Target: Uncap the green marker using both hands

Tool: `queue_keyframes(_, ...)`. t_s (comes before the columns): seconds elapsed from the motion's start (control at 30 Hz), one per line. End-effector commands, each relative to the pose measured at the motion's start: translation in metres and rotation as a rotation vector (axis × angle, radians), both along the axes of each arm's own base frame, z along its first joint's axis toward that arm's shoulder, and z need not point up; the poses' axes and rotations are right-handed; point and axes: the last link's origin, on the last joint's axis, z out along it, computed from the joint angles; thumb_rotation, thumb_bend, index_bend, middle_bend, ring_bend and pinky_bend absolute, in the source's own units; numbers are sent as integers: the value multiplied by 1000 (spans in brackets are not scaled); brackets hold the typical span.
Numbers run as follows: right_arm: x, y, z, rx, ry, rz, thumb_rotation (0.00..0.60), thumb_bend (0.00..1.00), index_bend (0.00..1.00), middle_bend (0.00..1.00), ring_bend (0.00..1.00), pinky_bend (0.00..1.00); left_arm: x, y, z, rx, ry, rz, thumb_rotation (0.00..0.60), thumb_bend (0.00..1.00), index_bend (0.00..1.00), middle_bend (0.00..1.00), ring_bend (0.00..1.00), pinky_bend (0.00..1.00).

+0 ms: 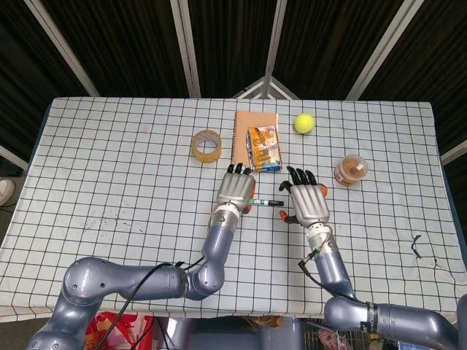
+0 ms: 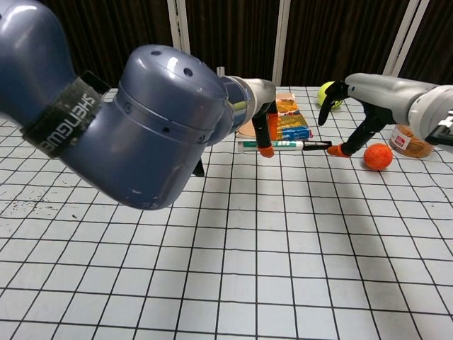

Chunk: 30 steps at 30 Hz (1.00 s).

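Note:
The green marker (image 1: 261,201) is held level above the checked table, its white and green barrel pointing left and its black cap (image 2: 317,144) pointing right. My left hand (image 1: 234,190) holds the barrel's left end between its orange-tipped thumb and finger. My right hand (image 1: 308,200) is spread beside the cap end, and its orange thumb tip (image 2: 338,150) sits close to the cap. My left hand grips the marker, which stays off the table.
Behind the marker lie a notebook (image 1: 255,122) with a snack packet (image 1: 263,148) on it and a tape roll (image 1: 206,145). A tennis ball (image 1: 304,122) and a brown-filled cup (image 1: 351,169) stand at the back right. An orange ball (image 2: 378,156) sits right of my right hand.

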Motion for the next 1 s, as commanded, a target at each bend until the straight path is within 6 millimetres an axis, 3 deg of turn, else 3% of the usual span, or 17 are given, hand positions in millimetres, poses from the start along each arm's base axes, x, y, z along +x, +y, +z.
queue_keyframes(0.03,1,0,-4,6,10,-3,600,301,397,67,43,44,-1,0,0,1,-3,0,600,525,626,135,0,0)
queue_keyframes(1.0,11,-5,-17,11,17,-18,600,338,490,66,51,45,-3,-2,-4,-20,-26,-1,600,525,626,136,0,0)
